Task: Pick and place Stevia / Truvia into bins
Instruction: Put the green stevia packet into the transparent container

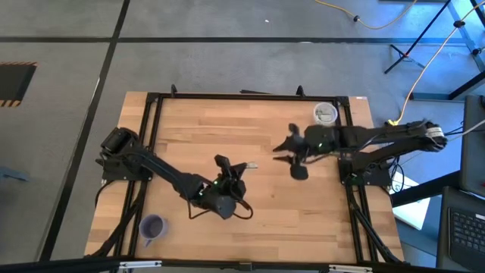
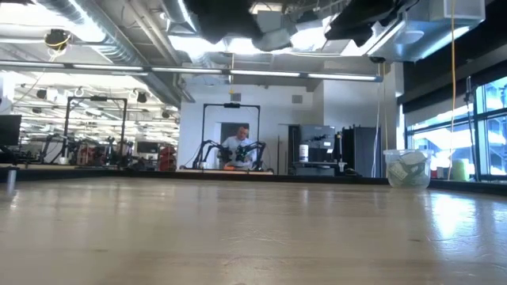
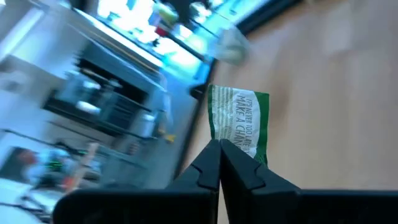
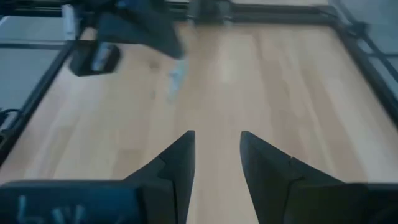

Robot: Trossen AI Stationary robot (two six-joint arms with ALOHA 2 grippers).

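Note:
My left gripper (image 1: 241, 167) hovers over the middle of the table, shut on a green and white sachet (image 3: 239, 119). The sachet also shows in the high view (image 1: 251, 165) and, blurred, in the right wrist view (image 4: 177, 74). My right gripper (image 1: 282, 145) is open and empty above the table, right of centre, with its fingers (image 4: 180, 158) pointing toward the left arm. The translucent white cup (image 1: 325, 114) stands at the table's far right and holds pale sachets (image 2: 408, 168). The purple cup (image 1: 153, 226) stands at the near left. My left gripper pinches the sachet's near short end (image 3: 231, 144) between its two fingertips. The rest of the sachet sticks out past the fingertips. It is lifted clear of the table.
A black frame (image 1: 250, 96) runs along the table's far and side edges. Bare wood lies between the two grippers and toward the near edge. In the low view, a person (image 2: 238, 146) sits at another robot station far behind the table.

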